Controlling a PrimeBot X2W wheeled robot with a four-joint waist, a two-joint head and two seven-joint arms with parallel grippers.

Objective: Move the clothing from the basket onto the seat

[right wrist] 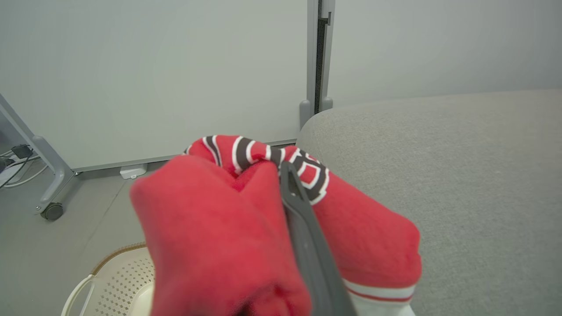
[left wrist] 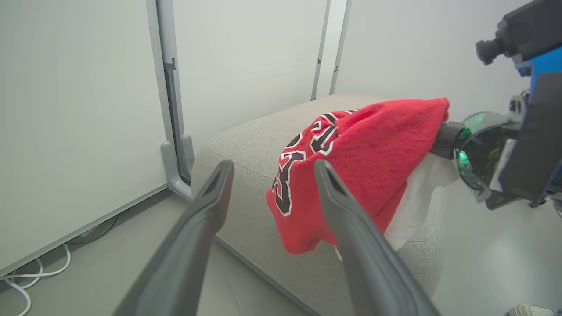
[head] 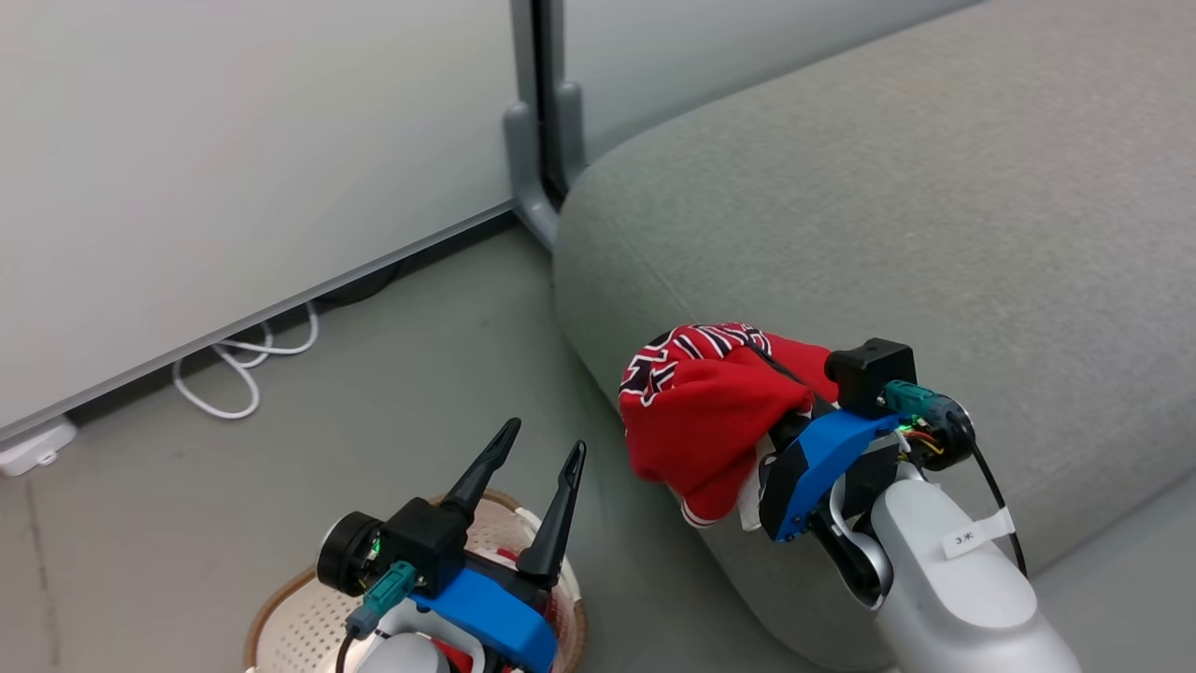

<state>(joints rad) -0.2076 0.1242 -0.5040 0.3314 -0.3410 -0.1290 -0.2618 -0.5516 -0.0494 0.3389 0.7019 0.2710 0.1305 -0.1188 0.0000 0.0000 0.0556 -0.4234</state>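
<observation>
right tool (right wrist: 284, 173) gripping jersey (head: 701, 411) at seat (head: 888, 215) edge, left tool (head: 545, 437) open

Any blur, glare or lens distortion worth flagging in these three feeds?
Head view: soft even light, sharp, no glare, mild shading down the side of the seat. Left wrist view: wide-angle lens makes the partition posts lean apart; jersey sharp. Right wrist view: jersey close to the lens, its near folds blurred.
</observation>
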